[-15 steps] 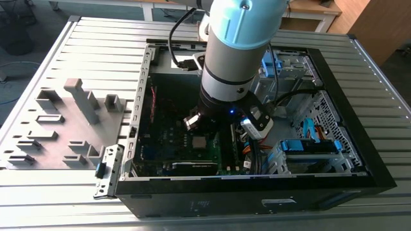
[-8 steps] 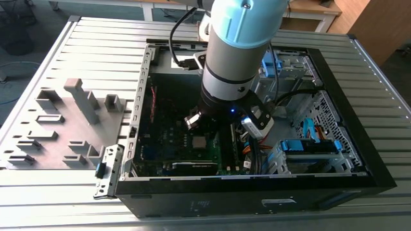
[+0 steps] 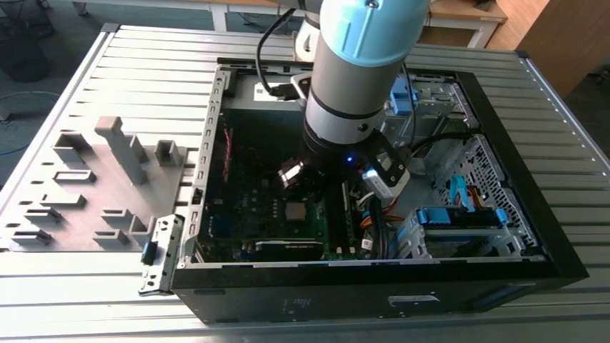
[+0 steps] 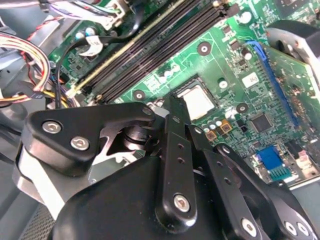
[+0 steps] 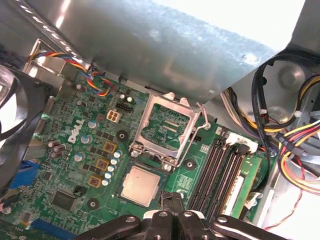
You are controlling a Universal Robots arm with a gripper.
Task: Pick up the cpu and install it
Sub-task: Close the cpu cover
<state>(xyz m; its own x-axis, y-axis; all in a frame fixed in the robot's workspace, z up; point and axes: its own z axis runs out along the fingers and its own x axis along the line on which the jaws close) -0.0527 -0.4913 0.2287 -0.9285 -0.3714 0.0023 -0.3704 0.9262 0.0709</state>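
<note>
The cpu [image 5: 141, 185] is a small square chip with a silvery top. It lies flat in its socket on the green motherboard [image 5: 75, 150], also seen as the cpu [image 4: 197, 102] in the second wrist view and the cpu [image 3: 298, 209] in the exterior view. The socket's silver load frame [image 5: 150, 107] stands swung open beside it, with its wire lever [image 5: 201, 120] raised. My gripper [image 5: 173, 200] hovers just above one edge of the chip, its black fingers [image 4: 176, 125] drawn together with nothing between them.
The black computer case [image 3: 533, 236] lies open on a slatted metal table [image 3: 143, 64]. Memory slots [image 5: 220, 170] run beside the socket, and cable bundles [image 5: 300, 145] and a case wall [image 5: 165, 45] crowd close. A grey parts fixture [image 3: 96, 179] sits at the exterior view's left.
</note>
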